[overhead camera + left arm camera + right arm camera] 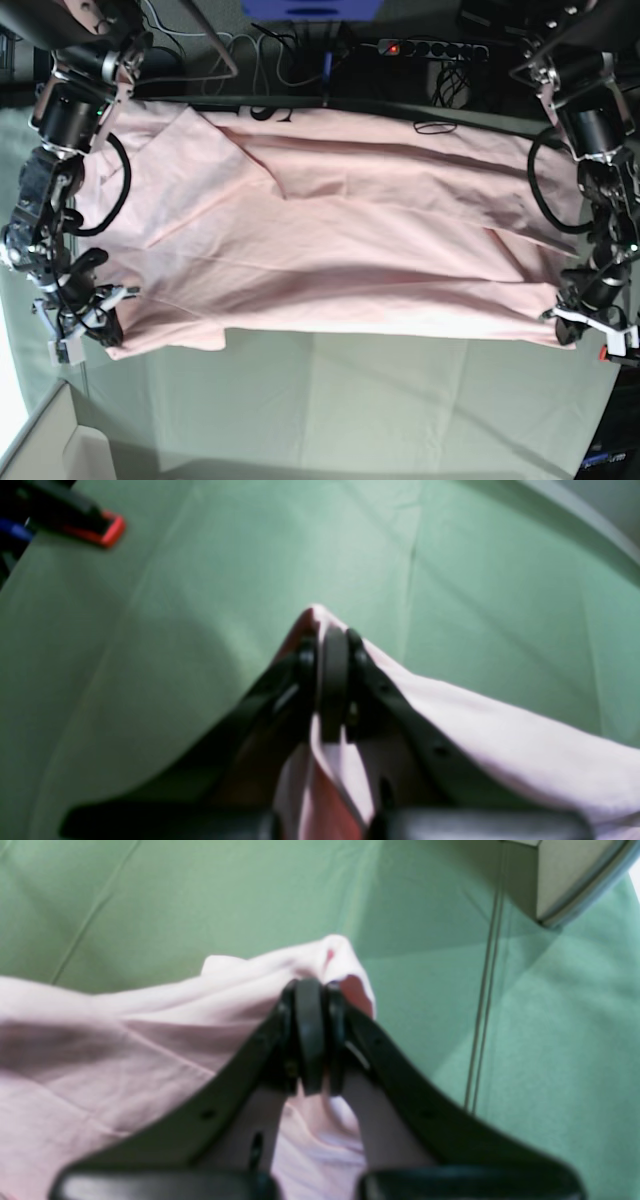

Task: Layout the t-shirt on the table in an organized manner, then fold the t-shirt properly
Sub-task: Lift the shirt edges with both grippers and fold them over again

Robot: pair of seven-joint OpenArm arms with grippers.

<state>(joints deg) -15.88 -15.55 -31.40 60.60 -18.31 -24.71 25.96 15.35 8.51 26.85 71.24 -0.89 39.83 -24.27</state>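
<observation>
While stretched wide across the middle of the base view, the t-shirt (330, 230) on the surface (350, 400), pinned at both near corners. Left gripper (332, 680), at the frame's lower right: jaws pressed together, pinching a pink corner. Right gripper (310, 1035), lower left: jaws likewise pinching the hem. Judged step: laying out, close to done, folding not begun. Next move likely needs both corners carried together, evenly, over the body. Black lettering along the upper edge, mostly hidden, not readable.
</observation>
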